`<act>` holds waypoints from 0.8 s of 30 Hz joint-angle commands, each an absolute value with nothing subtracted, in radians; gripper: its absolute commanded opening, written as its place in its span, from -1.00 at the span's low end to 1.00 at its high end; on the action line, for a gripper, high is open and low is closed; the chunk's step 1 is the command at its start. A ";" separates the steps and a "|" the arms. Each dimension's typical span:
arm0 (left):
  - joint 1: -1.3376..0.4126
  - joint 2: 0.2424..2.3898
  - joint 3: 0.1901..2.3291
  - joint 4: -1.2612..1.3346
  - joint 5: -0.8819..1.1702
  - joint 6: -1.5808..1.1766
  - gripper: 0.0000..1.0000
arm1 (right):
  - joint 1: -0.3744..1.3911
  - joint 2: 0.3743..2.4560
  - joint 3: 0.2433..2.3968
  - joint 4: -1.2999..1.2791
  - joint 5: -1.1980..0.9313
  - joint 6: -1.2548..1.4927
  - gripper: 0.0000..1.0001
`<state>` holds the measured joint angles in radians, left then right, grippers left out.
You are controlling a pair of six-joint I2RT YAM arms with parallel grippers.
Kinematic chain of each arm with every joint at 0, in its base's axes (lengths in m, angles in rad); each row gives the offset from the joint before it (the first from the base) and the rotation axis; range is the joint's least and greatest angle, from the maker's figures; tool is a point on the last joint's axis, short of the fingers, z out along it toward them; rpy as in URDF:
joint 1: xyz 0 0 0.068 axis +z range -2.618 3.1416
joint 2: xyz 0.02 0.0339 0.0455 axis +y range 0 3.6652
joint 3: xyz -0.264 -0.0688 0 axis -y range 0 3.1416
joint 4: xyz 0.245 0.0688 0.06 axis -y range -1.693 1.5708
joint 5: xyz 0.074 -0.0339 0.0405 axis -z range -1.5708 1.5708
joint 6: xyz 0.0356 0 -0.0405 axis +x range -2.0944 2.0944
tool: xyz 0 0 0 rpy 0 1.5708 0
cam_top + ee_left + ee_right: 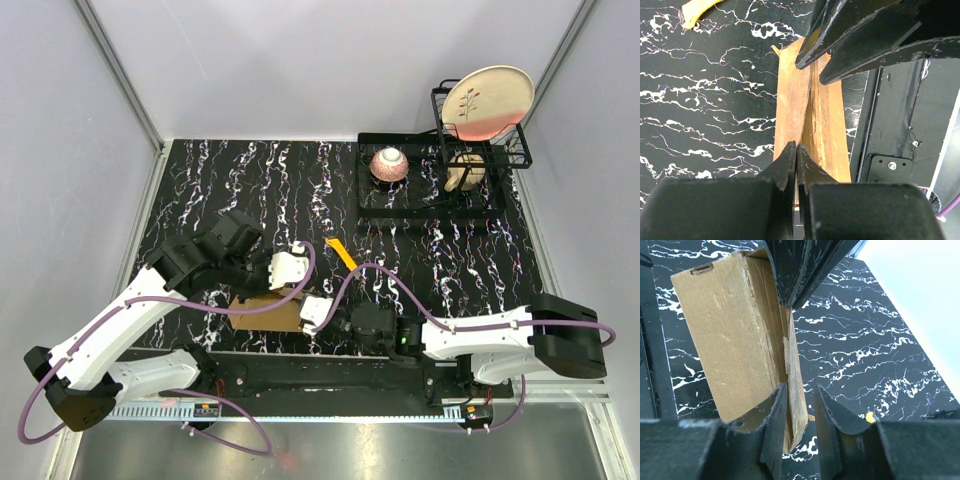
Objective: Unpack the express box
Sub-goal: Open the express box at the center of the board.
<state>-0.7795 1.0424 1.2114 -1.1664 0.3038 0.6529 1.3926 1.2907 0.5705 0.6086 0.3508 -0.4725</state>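
The express box (268,313) lies flat near the table's front edge, a plain brown cardboard box with its flap raised on edge. In the left wrist view my left gripper (796,151) is shut on the thin raised flap of the box (790,100). My right gripper's fingers (850,40) come in from the opposite end. In the right wrist view my right gripper (800,397) is open, its jaws straddling the flap edge of the box (730,340) with a gap on the right side. In the top view the left gripper (287,283) and right gripper (308,312) meet over the box.
A yellow utility knife (342,252) lies on the black marbled table just behind the box; it also shows in the left wrist view (695,10). A black dish rack (470,150) with a plate (487,100) and a pink bowl (389,165) stands at the back right.
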 commanded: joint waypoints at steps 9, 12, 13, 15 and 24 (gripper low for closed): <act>-0.781 1.022 1.244 -1.144 0.333 0.644 -1.00 | 1.419 1.272 0.614 0.638 0.406 -0.468 -0.31; -0.781 1.023 1.255 -1.152 0.339 0.641 -1.00 | 1.420 1.302 0.609 0.663 0.416 -0.466 -0.31; -0.781 1.023 1.261 -1.154 0.341 0.641 -1.00 | 1.420 1.313 0.607 0.667 0.416 -0.466 -0.31; -0.781 1.023 1.262 -1.157 0.341 0.640 -1.00 | 1.420 1.319 0.607 0.675 0.414 -0.462 -0.31; -0.781 1.023 1.281 -1.161 0.347 0.635 -1.00 | 1.419 1.361 0.606 0.690 0.428 -0.460 -0.31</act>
